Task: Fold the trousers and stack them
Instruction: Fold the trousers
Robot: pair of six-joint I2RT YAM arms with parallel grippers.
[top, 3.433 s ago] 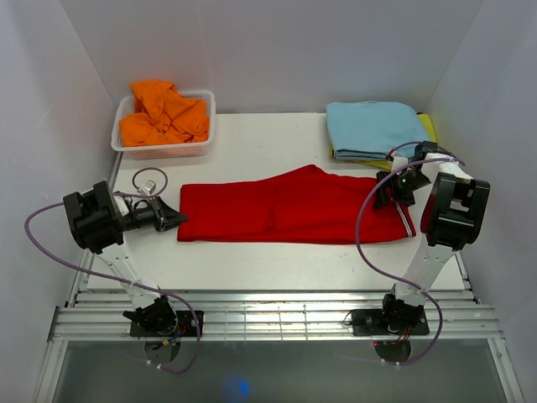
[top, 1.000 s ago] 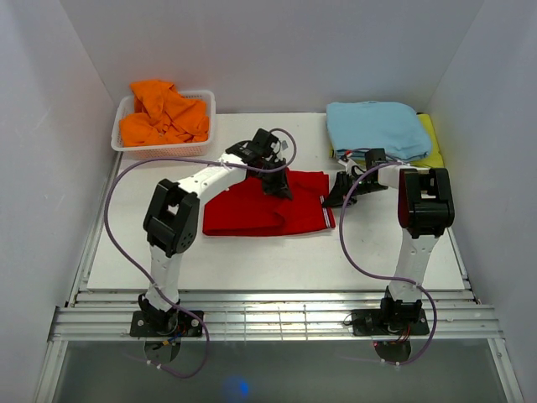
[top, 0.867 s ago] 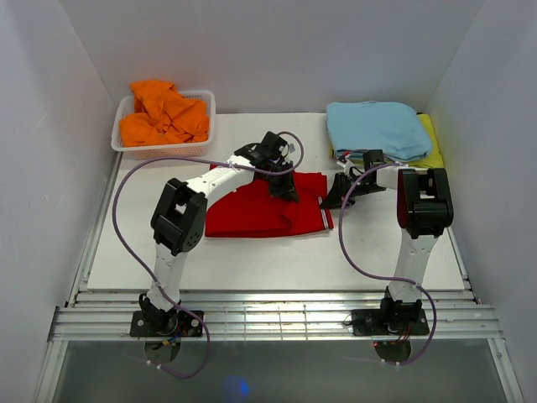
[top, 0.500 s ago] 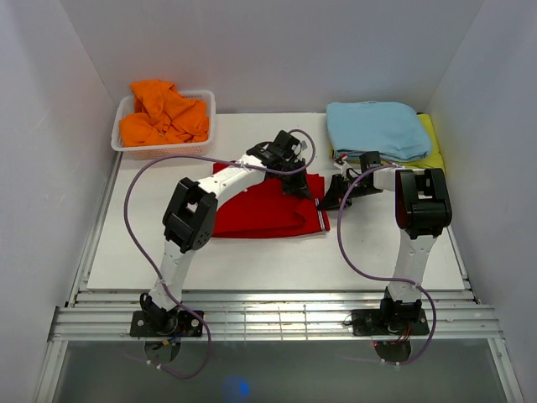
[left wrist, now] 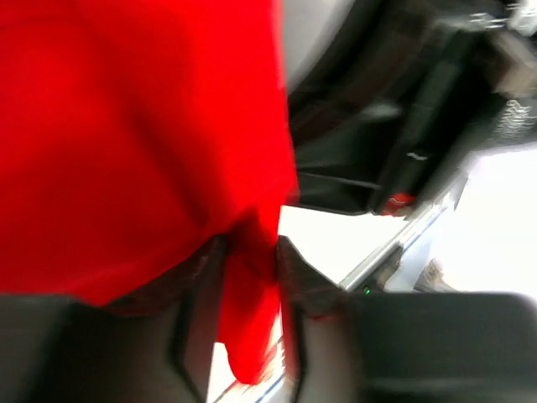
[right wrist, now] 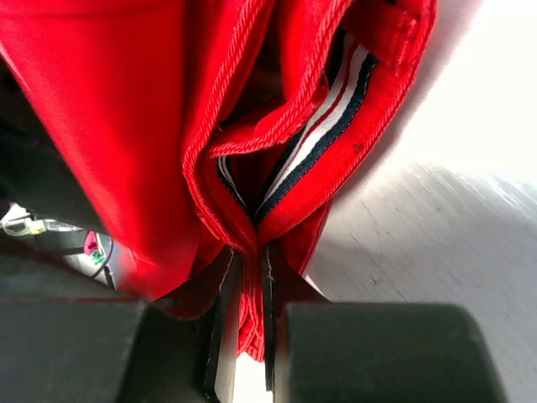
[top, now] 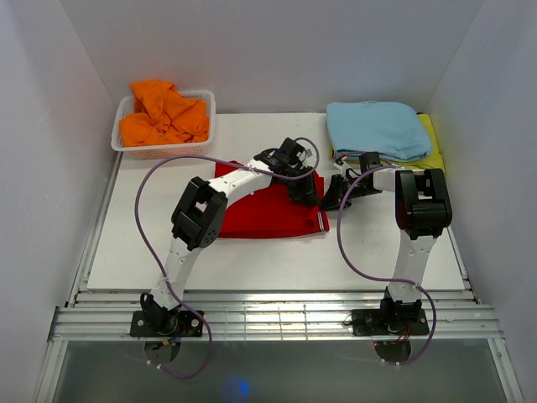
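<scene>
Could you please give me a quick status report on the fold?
Right gripper shut on trousers, striped edge. Left gripper: cloth between jaws, grip unclear. Trousers folded over, flat. Nothing obstructing.

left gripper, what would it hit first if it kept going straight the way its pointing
The red trousers: a fold of them sits right between the fingers of the left gripper. Just beyond that cloth the right gripper looks next in line, though the blur makes depth hard to judge.
</scene>
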